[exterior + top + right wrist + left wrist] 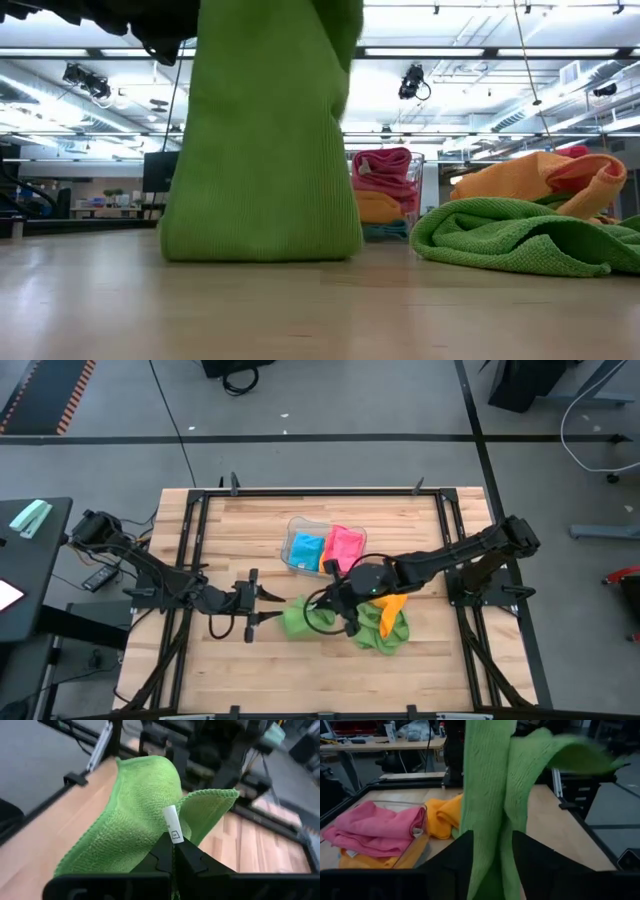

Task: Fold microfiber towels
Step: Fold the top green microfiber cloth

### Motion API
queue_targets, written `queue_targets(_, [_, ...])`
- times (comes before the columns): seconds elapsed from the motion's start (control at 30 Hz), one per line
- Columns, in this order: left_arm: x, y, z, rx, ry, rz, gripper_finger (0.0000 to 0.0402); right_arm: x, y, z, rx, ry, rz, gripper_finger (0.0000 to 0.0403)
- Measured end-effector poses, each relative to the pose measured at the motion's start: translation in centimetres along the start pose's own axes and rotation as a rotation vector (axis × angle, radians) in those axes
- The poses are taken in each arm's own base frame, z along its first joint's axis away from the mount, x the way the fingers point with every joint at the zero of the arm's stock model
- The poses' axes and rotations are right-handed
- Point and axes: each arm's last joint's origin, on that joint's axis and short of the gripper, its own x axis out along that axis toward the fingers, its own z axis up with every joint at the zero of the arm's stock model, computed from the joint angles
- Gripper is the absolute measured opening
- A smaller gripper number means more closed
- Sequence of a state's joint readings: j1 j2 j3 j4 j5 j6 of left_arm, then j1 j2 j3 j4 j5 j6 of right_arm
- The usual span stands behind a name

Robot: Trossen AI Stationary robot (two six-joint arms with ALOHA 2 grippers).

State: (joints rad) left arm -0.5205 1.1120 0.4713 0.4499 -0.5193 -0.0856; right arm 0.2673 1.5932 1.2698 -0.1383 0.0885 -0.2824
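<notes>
Wooden plank counter, edged by a dark metal frame, carries all items; beyond it, the low view shows a hall with ceiling strip lights.

Concealment: in the low view the hanging green towel fills the left half, and its top runs out of the picture. The arm above it is a dark blur. In the left wrist view this ribbed cloth blocks the centre and hides the counter behind it.

Left gripper: sits at 9 o'clock from the counter's centre. Its fingers stand apart with the green cloth running down between them; whether they press the cloth cannot be told.

Right gripper: sits just below centre. Its fingers are closed tight on an edge of the green towel beside a small white label. The towel hangs between the two grippers, lower edge touching the counter.

A second green towel lies crumpled at 5 o'clock with an orange towel on it, both soft and looped in texture.

Clear plastic tray, just above centre, holds a blue towel and a pink towel; orange cloth under the pink one shows from the left wrist and in the low view.
</notes>
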Motion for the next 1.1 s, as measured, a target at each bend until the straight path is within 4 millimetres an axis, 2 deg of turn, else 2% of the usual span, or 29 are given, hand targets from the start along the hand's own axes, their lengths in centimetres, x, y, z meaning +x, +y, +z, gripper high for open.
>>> queue_targets(0.2, [-0.3, -0.4, 0.1, -0.019, -0.006, -0.024, 0.0173, 0.0, -0.1, -1.1, 0.086, 0.124, -0.042, 0.0010])
queue_targets(0.4, [0.2, -0.3, -0.6, -0.027, 0.016, 0.087, 0.0192, 0.5, -0.1, -2.8, 0.265, 0.235, -0.050, 0.0010])
queue_targets(0.6, [1.6, -1.5, -3.3, 0.056, 0.120, 0.082, 0.0216, 1.4, 0.1, -5.4, 0.386, 0.331, -0.069, 0.0010])
queue_targets(0.7, [2.5, -1.9, -4.4, 0.095, 0.164, 0.129, 0.0220, 1.6, 0.0, -6.0, 0.441, 0.305, -0.086, 0.0010])
queue_targets(0.83, [3.8, -2.7, -4.5, 0.174, 0.175, 0.192, 0.0217, 1.8, -0.3, -6.9, 0.496, 0.316, -0.112, 0.0010])
queue_targets(1.1, [5.7, -3.7, -4.5, 0.401, 0.209, 0.325, 0.0218, 1.8, -0.5, -7.0, 0.558, 0.306, -0.127, 0.0010])
